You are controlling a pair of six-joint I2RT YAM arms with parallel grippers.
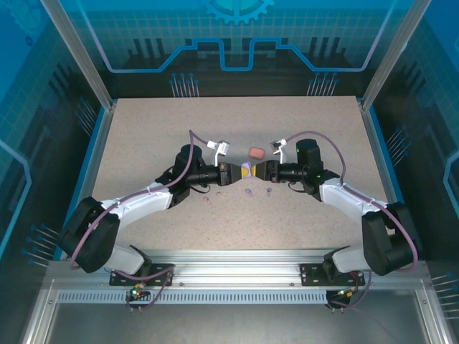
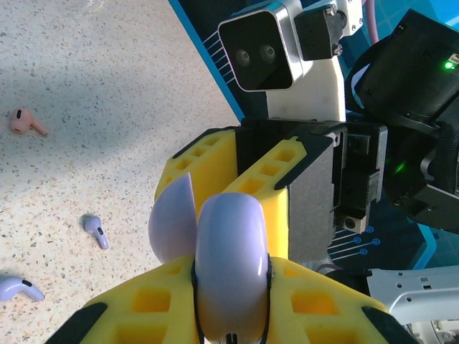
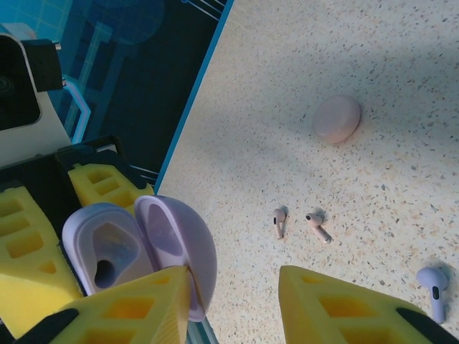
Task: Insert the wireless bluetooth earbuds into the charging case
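The purple charging case (image 2: 231, 265) is upright between the yellow fingers of my left gripper (image 2: 231, 283), which is shut on it above the table's middle (image 1: 248, 170). Its lid (image 3: 176, 247) hangs open, and the hollow body (image 3: 107, 251) faces the right wrist camera. My right gripper (image 3: 233, 278) is open. One of its fingers (image 3: 129, 308) touches the lid's edge, the other stands well apart. Two purple earbuds (image 2: 95, 231) (image 2: 18, 288) and two pinkish ones (image 2: 25, 122) lie on the table. Two pinkish earbuds (image 3: 279, 222) (image 3: 318, 226) and a purple one (image 3: 434, 283) show in the right wrist view.
A shut pink case (image 3: 337, 118) (image 1: 255, 152) lies on the speckled table (image 1: 143, 143), just behind the grippers. The loose buds (image 1: 247, 192) lie just in front of the grippers. Blue walls and metal posts fence the table.
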